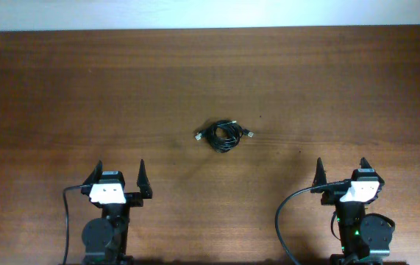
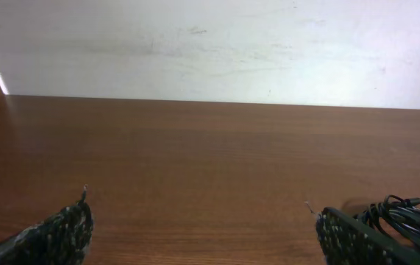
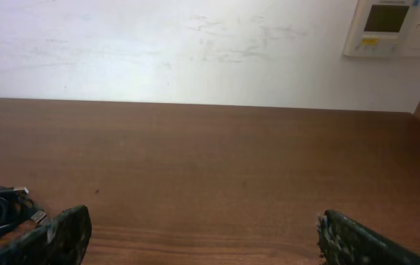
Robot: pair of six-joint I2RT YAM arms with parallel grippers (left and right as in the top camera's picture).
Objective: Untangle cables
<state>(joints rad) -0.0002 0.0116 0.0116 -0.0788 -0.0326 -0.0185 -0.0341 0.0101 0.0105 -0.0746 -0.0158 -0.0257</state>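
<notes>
The cables [image 1: 224,135] lie as one small black bunch with plug ends at the middle of the wooden table. My left gripper [image 1: 119,171] rests near the front edge, left of the bunch, open and holding nothing. At the front right, my right gripper [image 1: 342,167] is likewise open and empty. The left wrist view catches the cables [image 2: 408,218] at its lower right, behind the right fingertip [image 2: 342,234]. From the right wrist, the cables [image 3: 0,208] sit at the lower left beside the left fingertip [image 3: 66,232].
Thick black arm cables [image 1: 66,213] [image 1: 287,213] loop by each arm base. A white wall [image 2: 210,44] runs behind the table's far edge. A small white wall panel [image 3: 390,26] hangs at the right wrist view's upper right.
</notes>
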